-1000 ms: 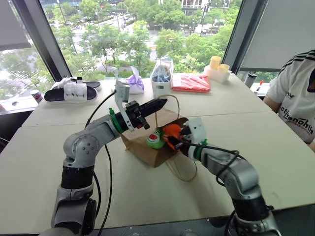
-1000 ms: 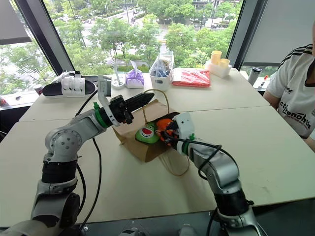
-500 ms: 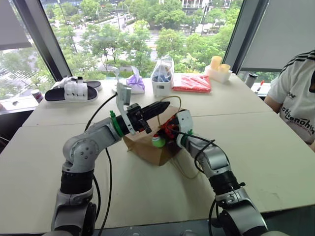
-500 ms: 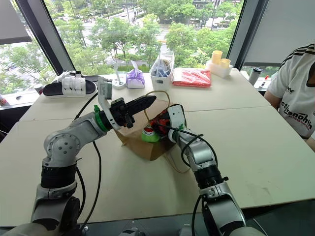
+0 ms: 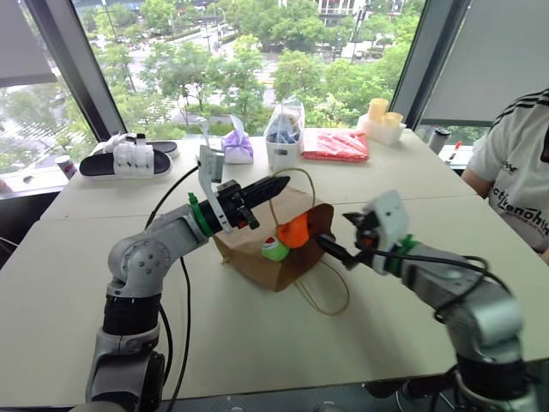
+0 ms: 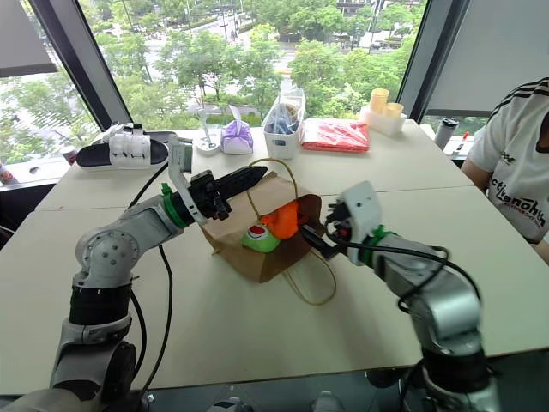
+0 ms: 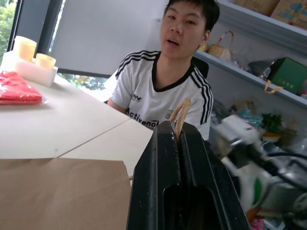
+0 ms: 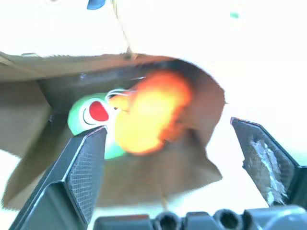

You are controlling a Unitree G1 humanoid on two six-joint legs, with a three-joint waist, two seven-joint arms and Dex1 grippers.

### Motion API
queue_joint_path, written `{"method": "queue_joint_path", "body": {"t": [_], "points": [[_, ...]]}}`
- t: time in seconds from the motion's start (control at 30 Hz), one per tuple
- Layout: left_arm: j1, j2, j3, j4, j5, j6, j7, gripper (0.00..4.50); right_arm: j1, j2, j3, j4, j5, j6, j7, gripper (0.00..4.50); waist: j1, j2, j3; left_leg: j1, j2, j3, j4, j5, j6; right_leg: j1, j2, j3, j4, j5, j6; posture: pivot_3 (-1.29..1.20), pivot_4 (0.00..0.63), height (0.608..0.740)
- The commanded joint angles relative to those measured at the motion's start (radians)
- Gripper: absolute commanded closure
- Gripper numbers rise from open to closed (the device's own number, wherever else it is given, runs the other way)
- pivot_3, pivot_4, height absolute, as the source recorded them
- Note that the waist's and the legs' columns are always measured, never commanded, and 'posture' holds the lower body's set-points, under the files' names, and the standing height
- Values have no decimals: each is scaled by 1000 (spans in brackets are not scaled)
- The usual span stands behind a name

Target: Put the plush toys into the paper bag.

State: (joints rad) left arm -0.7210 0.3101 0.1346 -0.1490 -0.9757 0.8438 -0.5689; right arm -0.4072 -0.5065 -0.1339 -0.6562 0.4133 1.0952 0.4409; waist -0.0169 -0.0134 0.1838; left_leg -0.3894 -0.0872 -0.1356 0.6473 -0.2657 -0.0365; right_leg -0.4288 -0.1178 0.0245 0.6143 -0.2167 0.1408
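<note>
Both plush toys (image 6: 270, 225) are lodged in the paper bag (image 6: 249, 257) mouth, its handle (image 6: 273, 172) pinched by the left gripper (image 6: 255, 176), the right gripper (image 6: 316, 238) spread empty.

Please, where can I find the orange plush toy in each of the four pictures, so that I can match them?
Left eye view: orange plush toy in the paper bag's mouth, centre.
Right eye view: same place, above the green plush toy.
Left wrist view: not in it; the shut left hand pinches a bag handle.
Right wrist view: centre, beyond the open right hand.
Shared landmark: the paper bag.
</note>
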Motion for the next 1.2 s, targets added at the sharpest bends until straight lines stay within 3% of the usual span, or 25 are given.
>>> {"method": "queue_joint_path", "body": {"t": [0.03, 0.3, 0.5, 0.6, 0.83, 0.97, 1.2], "points": [[-26, 6, 11, -3, 8, -28, -23, 4500, 96, -42, -26, -51, 25, 47, 6, 53, 4, 0, 0, 1, 0, -1, 0, 0, 0, 1, 0, 0, 1, 0, 0, 0, 150, 740], [-33, 2, 5, 4, 19, -35, -35, 4500, 235, -53, 85, 70, -66, -60, -35, 53, 6, 0, 0, 0, 0, 0, 1, 0, 0, 1, 0, 0, 0, 0, 0, 0, 150, 740], [-33, 2, 7, -4, 23, -27, -33, 4500, 226, 14, 147, 220, -112, -175, -60, 53, 4, 0, 0, 0, 0, 0, 1, 0, 0, 1, 0, 0, 0, 0, 0, 0, 150, 740], [-36, 1, 12, -8, 18, -23, -27, 4500, 210, 29, 167, 273, -134, -218, -64, 841, 4, 0, 0, 0, 0, 0, 1, 0, 0, 1, 0, 0, 0, 0, 0, 0, 150, 740], [-23, 0, 16, -19, 17, -24, -16, 4500, 191, 42, 196, 311, -163, -272, -55, 4434, 4, 0, 0, 0, 0, 0, 1, 0, 0, 1, 0, 0, 0, 0, 0, 0, 150, 740], [-19, -1, 21, -22, 15, -27, -11, 4500, 189, 13, 183, 248, -141, -260, -14, 4434, 5, 0, 0, 0, 0, 0, 1, 0, -1, 1, 0, 0, 0, 0, 0, 0, 150, 740], [-115, 23, 65, 69, 18, -58, -28, 4500, -13, -16, -89, 62, 133, -40, 26, 4434, 7, 0, 0, 0, 0, -1, 2, 0, 0, 1, 0, 0, 0, 0, 0, 0, 150, 740]]}}
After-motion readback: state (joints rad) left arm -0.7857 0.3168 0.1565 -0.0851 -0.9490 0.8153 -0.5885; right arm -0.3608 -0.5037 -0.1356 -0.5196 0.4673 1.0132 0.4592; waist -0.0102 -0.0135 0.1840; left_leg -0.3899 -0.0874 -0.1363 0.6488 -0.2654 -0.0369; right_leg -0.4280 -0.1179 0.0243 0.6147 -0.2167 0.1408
